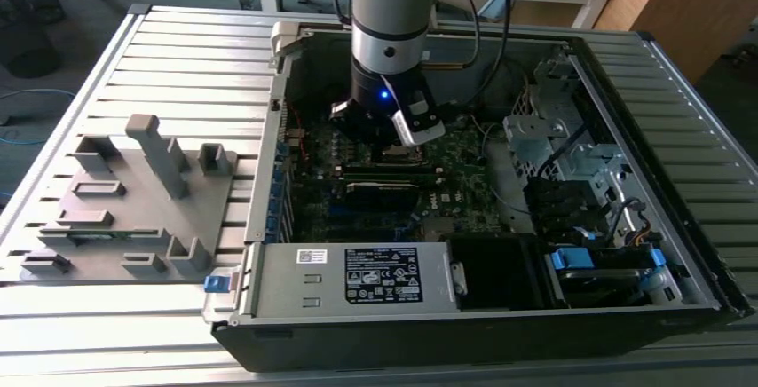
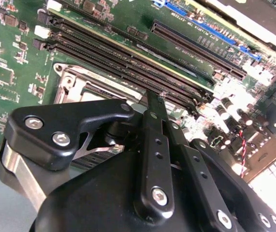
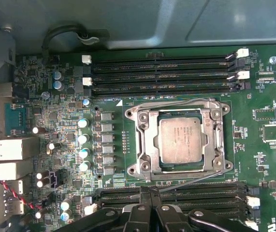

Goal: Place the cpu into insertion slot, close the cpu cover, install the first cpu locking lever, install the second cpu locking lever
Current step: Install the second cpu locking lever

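We see, in the first wrist view, the dull grey square cpu (image 3: 179, 141) seated in the slot (image 3: 143, 126) under its flat silver cover (image 3: 217, 140), a thin lever (image 3: 196, 178) at its six o'clock edge, the black gripper (image 3: 150, 193) pinched nearly closed beside it, gripping nothing.

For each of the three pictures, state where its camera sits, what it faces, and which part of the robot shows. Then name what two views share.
Exterior view: off the arm, above the open computer case, looking down; the arm and gripper reach inside.
First wrist view: on the arm, facing the motherboard; the cpu lies in the insertion slot, gripper at the edge.
Second wrist view: close behind the gripper, looking obliquely across the board.
Shared: both wrist views show the long black memory slots.
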Motion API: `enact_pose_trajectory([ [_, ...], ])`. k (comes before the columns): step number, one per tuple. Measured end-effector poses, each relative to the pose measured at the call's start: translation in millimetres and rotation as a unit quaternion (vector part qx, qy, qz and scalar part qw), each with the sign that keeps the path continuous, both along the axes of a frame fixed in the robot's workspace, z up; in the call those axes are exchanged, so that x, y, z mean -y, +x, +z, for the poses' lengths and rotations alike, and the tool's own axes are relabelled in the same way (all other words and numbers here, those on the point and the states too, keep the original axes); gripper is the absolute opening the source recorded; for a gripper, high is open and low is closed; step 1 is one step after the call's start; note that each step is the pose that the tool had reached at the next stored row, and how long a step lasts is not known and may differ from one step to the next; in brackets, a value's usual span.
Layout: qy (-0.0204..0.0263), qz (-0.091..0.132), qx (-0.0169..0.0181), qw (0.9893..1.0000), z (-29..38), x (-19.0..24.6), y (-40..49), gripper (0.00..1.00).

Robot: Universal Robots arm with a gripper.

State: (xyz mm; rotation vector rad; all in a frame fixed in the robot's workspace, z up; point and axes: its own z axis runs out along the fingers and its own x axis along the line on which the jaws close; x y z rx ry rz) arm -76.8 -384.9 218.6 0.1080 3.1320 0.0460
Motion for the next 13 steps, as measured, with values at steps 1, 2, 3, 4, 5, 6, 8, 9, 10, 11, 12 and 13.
enact_pose_trajectory([
  [1, 0.0000, 0.000, 0.0000, 1.0000, -0.3, 0.0, -0.1, 0.10],
  [2, 0.0000, 0.000, 0.0000, 1.0000, -0.6, 0.0, -0.1, 0.10],
  [3, 0.0000, 0.000, 0.0000, 1.0000, -1.1, 0.0, -0.2, 0.10],
  [4, 0.0000, 0.000, 0.0000, 1.0000, -1.5, 0.0, -0.2, 0.10],
  [5, 0.0000, 0.000, 0.0000, 1.0000, -2.0, 0.0, -0.3, 0.10],
  [6, 0.0000, 0.000, 0.0000, 1.0000, -2.5, 0.0, -0.3, 0.10],
  [8, -0.0001, 0.000, 0.0000, 1.0000, -3.3, 0.1, -0.4, 0.10],
  [9, -0.0001, 0.000, 0.0000, 1.0000, -3.7, 0.0, -0.5, 0.10],
  [10, -0.0001, 0.000, 0.0000, 1.0000, -3.9, 0.0, -0.5, 0.10],
  [11, -0.0001, 0.000, 0.0000, 1.0000, -4.1, 0.0, -0.5, 0.10],
  [12, -0.0001, 0.000, 0.0000, 1.0000, -4.3, 0.0, -0.5, 0.10],
  [13, -0.0001, 0.000, 0.0000, 1.0000, -4.5, 0.0, -0.5, 0.10],
])
